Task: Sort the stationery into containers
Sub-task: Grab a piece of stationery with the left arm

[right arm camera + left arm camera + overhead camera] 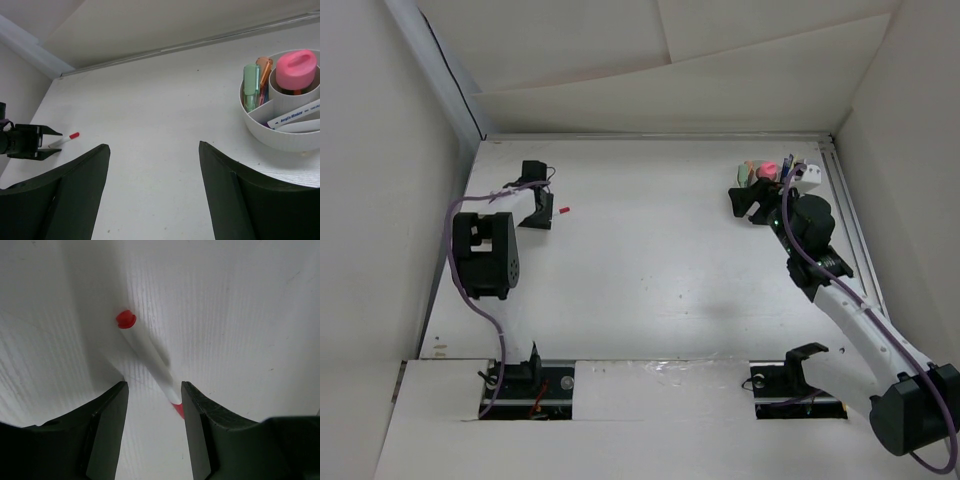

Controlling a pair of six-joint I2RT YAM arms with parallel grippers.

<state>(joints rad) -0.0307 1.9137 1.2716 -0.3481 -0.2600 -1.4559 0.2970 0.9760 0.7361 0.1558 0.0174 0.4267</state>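
A thin white pen [150, 355] with a red cap and a red tip lies flat on the table. My left gripper [153, 385] is open and low over it, and the pen's red tip lies partly hidden beneath the right finger [197, 415]. From above, only the pen's red end [565, 211] shows, beside the left gripper [538, 212]. The round white container [280, 136] holds a green marker [251, 85], an orange one [263, 69], a pink-capped item [296, 67] and a white marker [295, 116]. My right gripper [152, 146] is open and empty, above and in front of it.
White walls close in the table at the left, back and right. A metal rail [852, 225] runs along the right edge, close behind the container [767, 170]. The right wrist view shows the pen [65, 140] and left gripper [25, 141] far off to the left.
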